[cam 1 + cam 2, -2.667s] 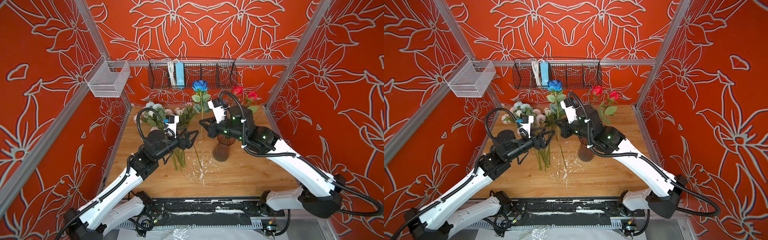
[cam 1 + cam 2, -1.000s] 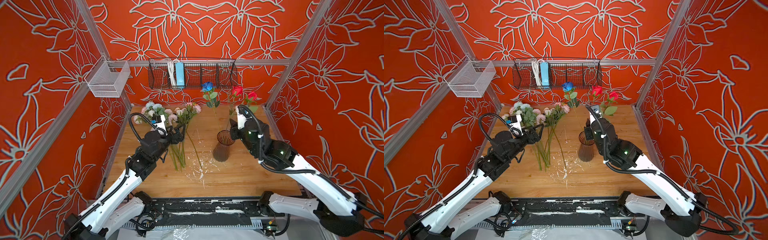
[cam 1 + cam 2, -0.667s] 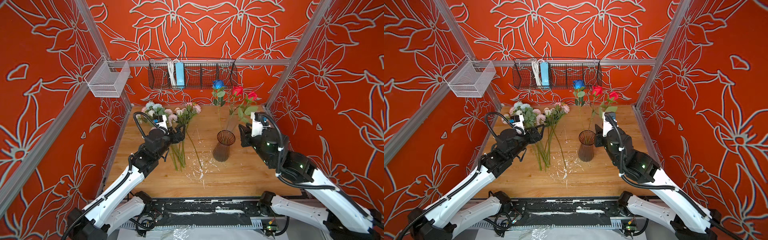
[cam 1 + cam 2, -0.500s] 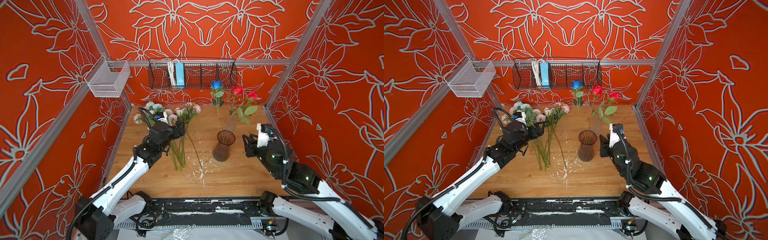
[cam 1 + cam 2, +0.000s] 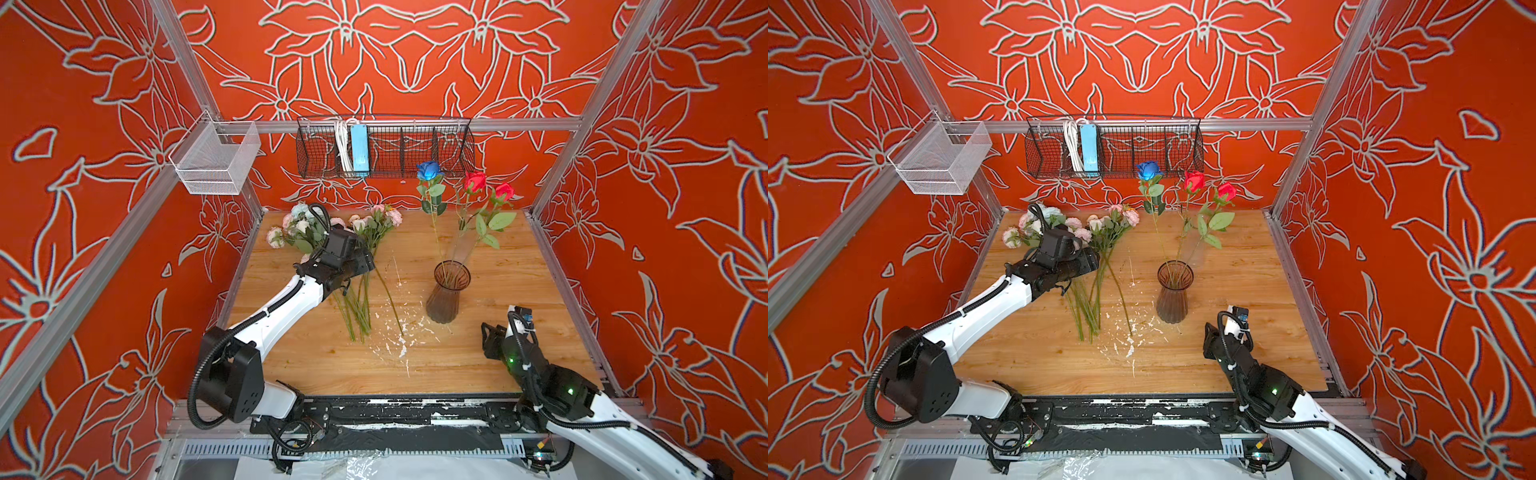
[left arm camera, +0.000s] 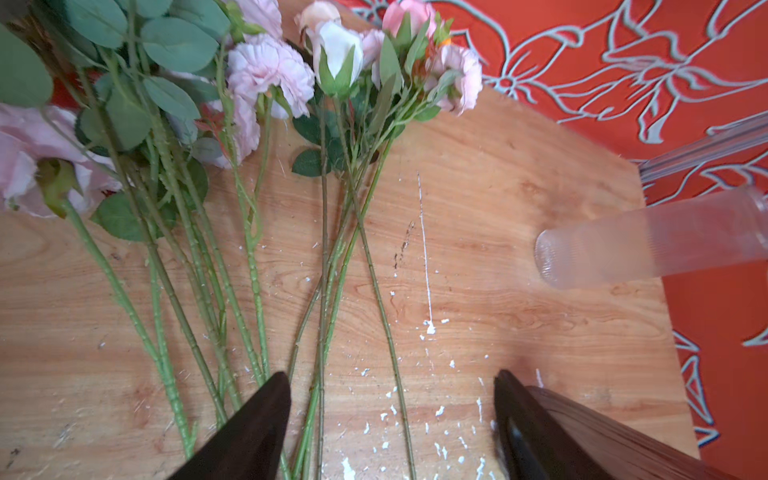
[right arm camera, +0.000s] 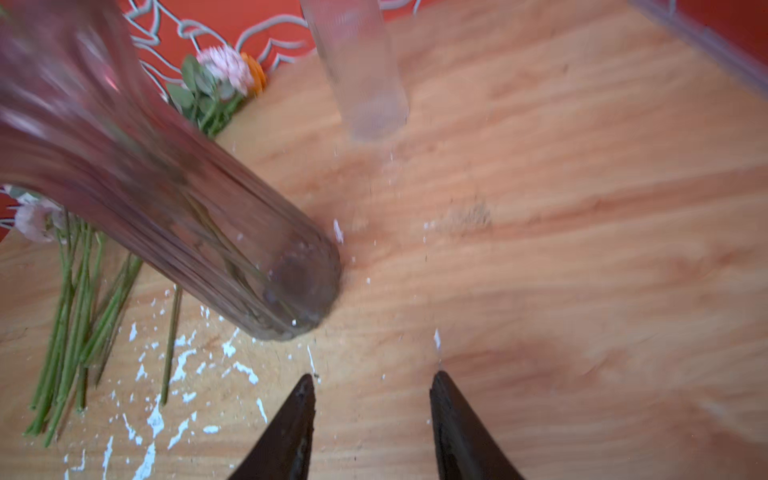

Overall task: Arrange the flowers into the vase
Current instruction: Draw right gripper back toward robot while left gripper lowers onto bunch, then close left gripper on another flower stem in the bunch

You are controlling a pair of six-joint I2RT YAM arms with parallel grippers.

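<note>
Masking the flowers (image 5: 360, 223) midway — left pincer (image 5: 368, 262)

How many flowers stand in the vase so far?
3: blue rose leftmost, middle red rose, right red rose, all in the brown vase. None looks hidden.

Red walls (image 5: 395, 50) on three sides, covered with big white flower lines. Shiny grey metal bars (image 5: 519, 124) in the corners and across the back wall. Below, a light brown wooden bench (image 5: 519, 270), with little white flecks (image 5: 390, 345) toward the front edge. On the back bar, a long black wire basket (image 5: 415, 145) holding a blue power strip (image 5: 359, 149) and a white cord (image 5: 341, 143). Above the back left corner, a small white mesh basket (image 5: 216, 164). Along the front edge, a black rail (image 5: 395, 411). Bright, even light.
</note>
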